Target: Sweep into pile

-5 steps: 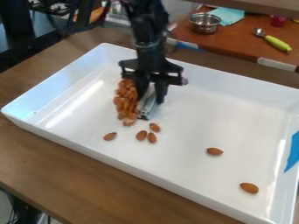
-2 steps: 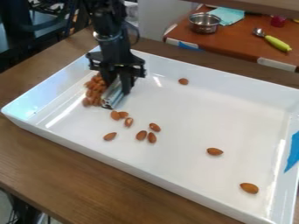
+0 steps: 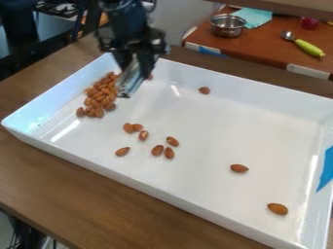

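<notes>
Dozens of brown almonds lay in a white tray on a wooden table, most of them in a loose pile by the wall at the upper left of my camera's view. My black gripper hung over that end of the tray, closed around a silvery tool that slanted downward. The tool's lower end was just beside the pile; I could not tell whether it touched any nuts. One almond showed partly behind the gripper.

Away from the pile, I saw three almonds close together, three more near the tray's middle, and a single one to their left. Two others sat well apart toward the lower right, and one lay near the far wall. Beyond the tray, a metal bowl stood on a reddish-brown surface.
</notes>
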`<state>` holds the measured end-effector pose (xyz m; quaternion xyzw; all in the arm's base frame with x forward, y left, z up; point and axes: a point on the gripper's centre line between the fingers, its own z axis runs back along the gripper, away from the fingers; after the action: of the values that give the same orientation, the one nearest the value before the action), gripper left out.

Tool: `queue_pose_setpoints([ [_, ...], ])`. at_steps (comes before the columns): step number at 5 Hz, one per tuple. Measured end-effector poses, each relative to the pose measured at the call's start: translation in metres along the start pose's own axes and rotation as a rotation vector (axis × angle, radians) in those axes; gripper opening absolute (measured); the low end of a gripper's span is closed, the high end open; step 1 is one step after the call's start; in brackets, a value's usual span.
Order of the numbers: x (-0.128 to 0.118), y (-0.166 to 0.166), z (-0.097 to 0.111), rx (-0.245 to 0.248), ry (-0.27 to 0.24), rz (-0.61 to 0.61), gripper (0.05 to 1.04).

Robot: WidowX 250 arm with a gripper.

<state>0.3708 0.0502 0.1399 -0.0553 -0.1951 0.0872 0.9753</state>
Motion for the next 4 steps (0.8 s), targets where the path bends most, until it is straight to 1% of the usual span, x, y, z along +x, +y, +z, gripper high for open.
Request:
queue_pose_setpoints([
  [1, -0.013, -0.047, 0.016, -0.098, -0.026, -0.032, 0.381],
  [2, -0.03, -0.092, 0.024, -0.14, -0.024, -0.053, 0.381],
  [3, -0.063, -0.126, 0.014, -0.133, -0.011, -0.084, 0.381],
  [4, -0.08, -0.152, 0.008, -0.123, -0.025, -0.099, 0.381],
])
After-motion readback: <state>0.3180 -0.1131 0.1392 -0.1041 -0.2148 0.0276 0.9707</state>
